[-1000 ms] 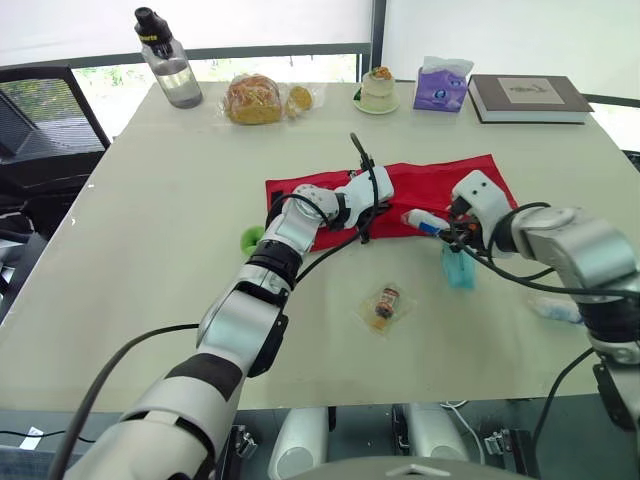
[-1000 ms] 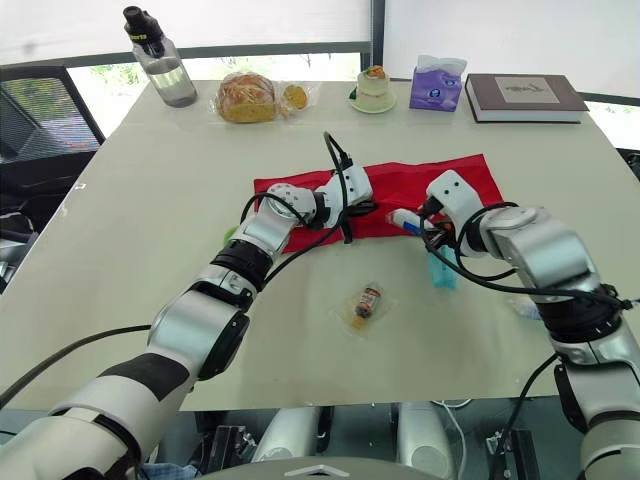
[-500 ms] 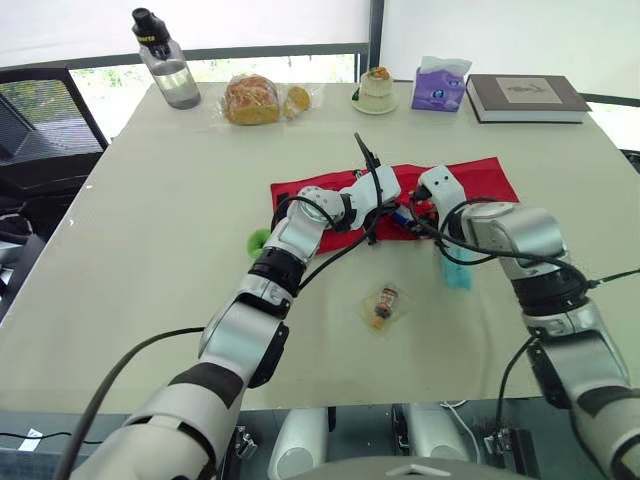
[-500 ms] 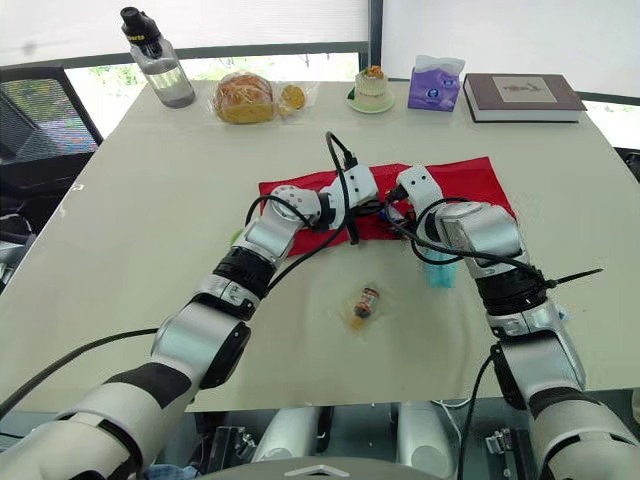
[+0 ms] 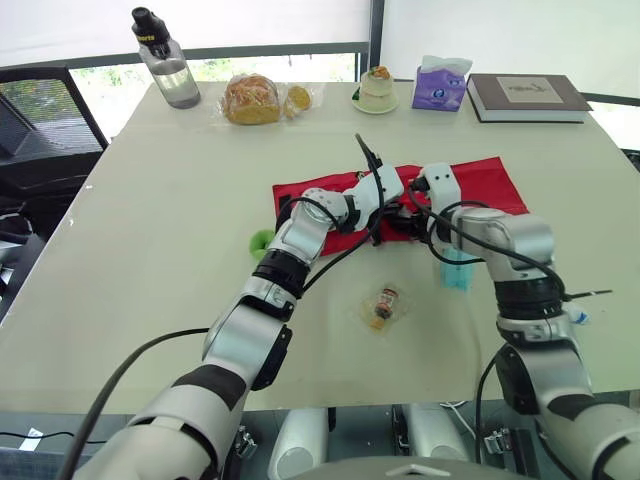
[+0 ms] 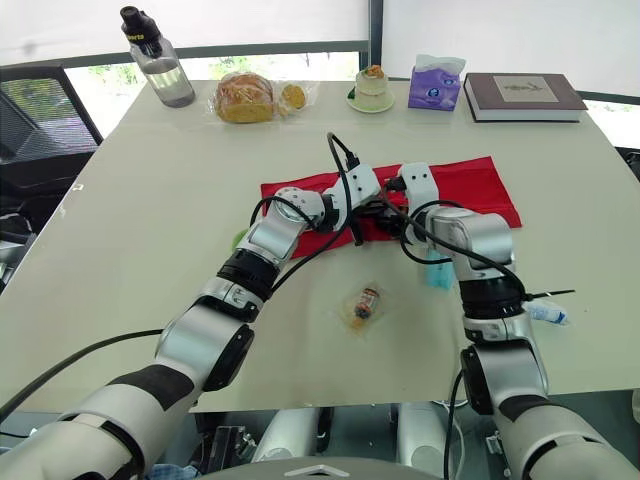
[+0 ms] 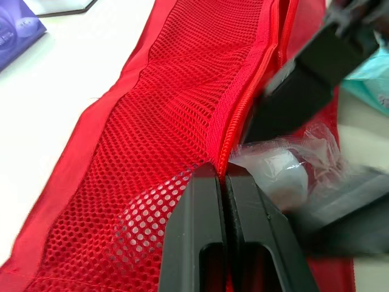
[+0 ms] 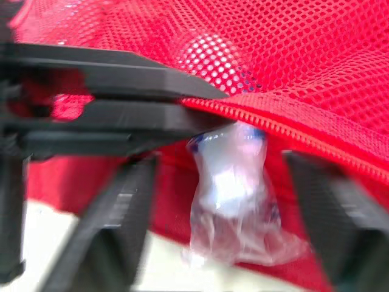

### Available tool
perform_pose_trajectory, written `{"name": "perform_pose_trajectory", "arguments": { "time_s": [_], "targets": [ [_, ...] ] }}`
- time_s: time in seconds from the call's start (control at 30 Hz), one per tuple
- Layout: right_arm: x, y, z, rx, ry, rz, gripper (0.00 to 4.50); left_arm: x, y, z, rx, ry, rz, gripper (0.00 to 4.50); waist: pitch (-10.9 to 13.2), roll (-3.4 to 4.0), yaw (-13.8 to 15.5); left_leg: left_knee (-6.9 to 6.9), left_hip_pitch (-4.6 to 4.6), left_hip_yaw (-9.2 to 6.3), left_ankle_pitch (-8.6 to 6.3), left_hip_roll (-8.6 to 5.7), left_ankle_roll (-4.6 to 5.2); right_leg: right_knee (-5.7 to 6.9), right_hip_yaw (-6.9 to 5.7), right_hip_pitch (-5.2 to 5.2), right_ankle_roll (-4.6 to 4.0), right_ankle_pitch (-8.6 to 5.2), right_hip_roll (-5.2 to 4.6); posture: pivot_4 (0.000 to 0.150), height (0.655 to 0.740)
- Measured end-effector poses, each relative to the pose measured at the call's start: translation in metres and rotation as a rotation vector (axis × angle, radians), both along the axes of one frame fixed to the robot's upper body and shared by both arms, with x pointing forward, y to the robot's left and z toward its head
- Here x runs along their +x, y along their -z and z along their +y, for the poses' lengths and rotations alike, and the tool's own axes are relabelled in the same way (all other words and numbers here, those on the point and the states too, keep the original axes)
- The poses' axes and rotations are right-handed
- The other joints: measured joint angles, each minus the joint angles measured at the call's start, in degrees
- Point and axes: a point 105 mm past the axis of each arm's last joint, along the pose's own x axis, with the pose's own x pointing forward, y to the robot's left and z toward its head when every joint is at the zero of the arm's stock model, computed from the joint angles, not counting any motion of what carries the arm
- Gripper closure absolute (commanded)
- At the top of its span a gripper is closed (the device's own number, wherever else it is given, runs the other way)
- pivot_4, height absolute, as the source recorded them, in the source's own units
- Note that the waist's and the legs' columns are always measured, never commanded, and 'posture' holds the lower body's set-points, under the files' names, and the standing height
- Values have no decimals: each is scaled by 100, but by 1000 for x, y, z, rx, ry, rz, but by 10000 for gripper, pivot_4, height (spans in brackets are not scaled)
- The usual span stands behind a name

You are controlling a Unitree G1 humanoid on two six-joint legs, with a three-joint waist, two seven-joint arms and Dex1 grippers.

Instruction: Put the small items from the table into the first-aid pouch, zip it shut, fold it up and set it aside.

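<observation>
The red first-aid pouch [image 5: 470, 180] lies open at mid-table. My left gripper [image 7: 225, 173] is shut on the pouch's zipper edge and holds the mesh flap [image 7: 176, 121] lifted. My right gripper [image 8: 222, 161] is at the opening, open, its fingers standing wide on either side of a clear-wrapped white and blue packet [image 8: 228, 182] that lies under the lifted edge. On the table near the pouch lie a teal packet [image 5: 459, 270], a small wrapped bottle [image 5: 383, 303], a green item [image 5: 260, 238] and a small white and blue item [image 6: 548, 313].
Along the far edge stand a water bottle [image 5: 165, 65], wrapped bread [image 5: 252, 98], a small cake [image 5: 378, 90], a purple tissue pack [image 5: 441, 85] and a book [image 5: 527, 97]. A black chair [image 5: 40, 130] is off the table's left side.
My right gripper carried the wrapped packet leftward to the pouch's opening and spread its fingers off it. The left gripper kept its hold on the zipper edge.
</observation>
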Motion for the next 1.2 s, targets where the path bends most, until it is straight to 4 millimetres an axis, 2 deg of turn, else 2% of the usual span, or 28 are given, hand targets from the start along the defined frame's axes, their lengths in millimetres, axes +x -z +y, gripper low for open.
{"name": "perform_pose_trajectory", "arguments": {
  "time_s": [0.2, 0.33, 0.43, 0.6, 0.63, 0.67, 0.9, 1.2],
  "targets": [
    [-21, -8, -24, -53, -108, -64, 5144, 0, 4, 4, -25, -1, 61, 45000, 0, 0, -21, -1, 3, -2, 0, 1, 0, 1, -1, 0, 0, 0, 1, 1500, 7400],
    [-25, -5, -27, -73, -148, -82, 5144, 1, 3, 4, -34, 5, 76, 45000, 0, 0, -71, -1, 4, -3, 0, 2, 0, 2, -2, 1, 0, 0, 2, 1500, 7400],
    [-29, 4, -24, -92, -196, -101, 13368, 1, 4, 5, -30, 11, 89, 45000, 0, 0, -103, -1, 2, -2, 0, 2, 0, 0, -1, 1, 1, 0, 1, 1500, 7400],
    [-27, 10, -20, -142, -235, -155, 37823, 1, 3, 5, -27, 15, 92, 45000, 0, 0, -113, -1, 3, -2, 0, 2, 0, 1, 0, 1, 1, 0, 1, 1500, 7400],
    [-26, 11, -20, -148, -235, -165, 42171, 1, 4, 5, -26, 17, 93, 45000, 0, 0, -113, 0, 4, -2, 0, 2, 0, 1, 0, 1, 1, 0, 1, 1500, 7400],
    [-24, 13, -20, -158, -234, -173, 44166, 1, 4, 6, -25, 19, 94, 45000, 0, 0, -113, 0, 4, -2, 0, 2, 0, 1, 0, 1, 1, 0, 1, 1500, 7400],
    [-13, 21, -16, -178, -223, -193, 44166, 0, 4, 6, -21, 27, 98, 45000, 0, 0, -115, 0, 4, -1, 0, 2, 0, 0, 0, 1, 1, 0, 1, 1500, 7400],
    [7, 22, 2, -137, -199, -223, 44166, 0, 4, 8, -20, 29, 100, 45000, 0, 0, -129, -1, 5, -1, 0, 2, 0, 2, 2, 1, 0, 0, 2, 1500, 7400]
  ]
}}
